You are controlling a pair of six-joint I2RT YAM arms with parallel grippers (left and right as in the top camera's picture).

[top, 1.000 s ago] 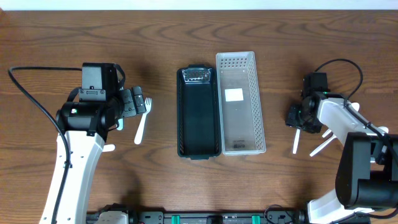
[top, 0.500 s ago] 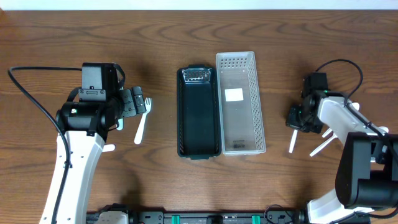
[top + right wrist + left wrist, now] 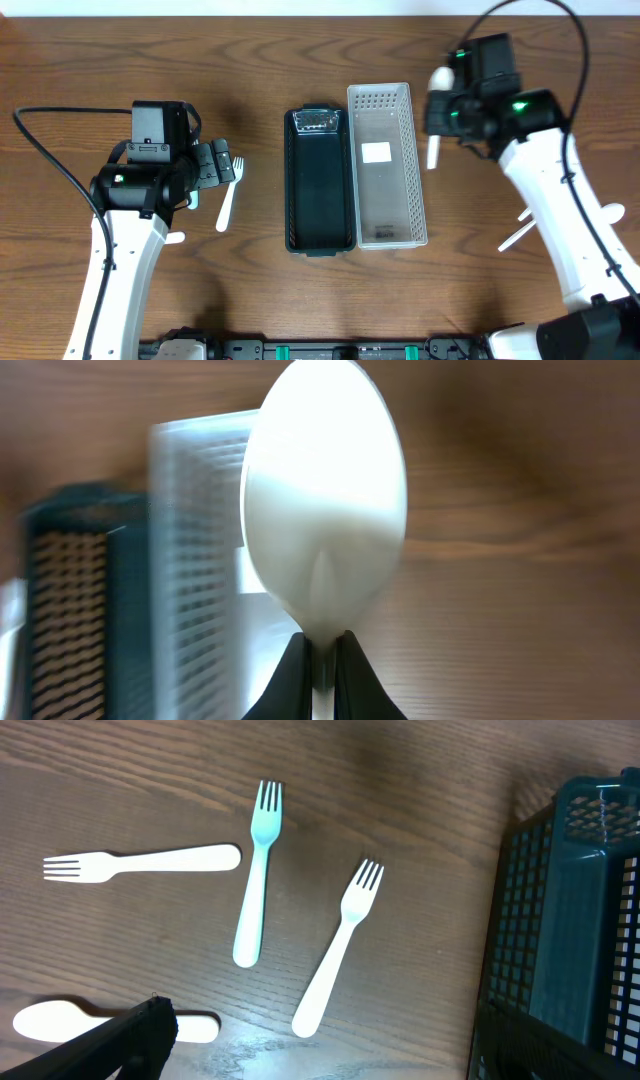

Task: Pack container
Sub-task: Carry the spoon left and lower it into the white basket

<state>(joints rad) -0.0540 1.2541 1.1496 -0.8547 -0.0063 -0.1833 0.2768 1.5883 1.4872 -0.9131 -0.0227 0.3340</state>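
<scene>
**benchwatcher:** Right arm's the one that moved. A second ago it was low on the right side of the bench (image 3: 300, 300) with the right pincer (image 3: 445, 112) at a white spoon (image 3: 433, 150). Now the arm has swung up and in, and the spoon is just beside the right wall of the clear container (image 3: 390, 200), near its upper half.

**yam_tinkerer:** Is it actually gripping it?

**benchwatcher:** Yep. In the wrist view the right pincer (image 3: 320, 660) is clamped on the spoon's neck and the bowl (image 3: 325, 510) fills the frame. The container and the black basket (image 3: 320, 180) are blurred off to its left.

**yam_tinkerer:** And the left side?

**benchwatcher:** No change from a second ago. The left pincer (image 3: 325, 1020) has its fingers wide apart with nothing between them. It hangs above two white forks (image 3: 255, 890), a light teal one and a second spoon (image 3: 60, 1020) lying on the wood. The basket's mesh wall (image 3: 580, 900) shows at the right edge of that view.

**yam_tinkerer:** Anything packed?

**benchwatcher:** The clear container has a white label (image 3: 376, 152) on its floor and that's all I can see in it. Some stray white utensils are still lying over on the right, same spot as before.
</scene>
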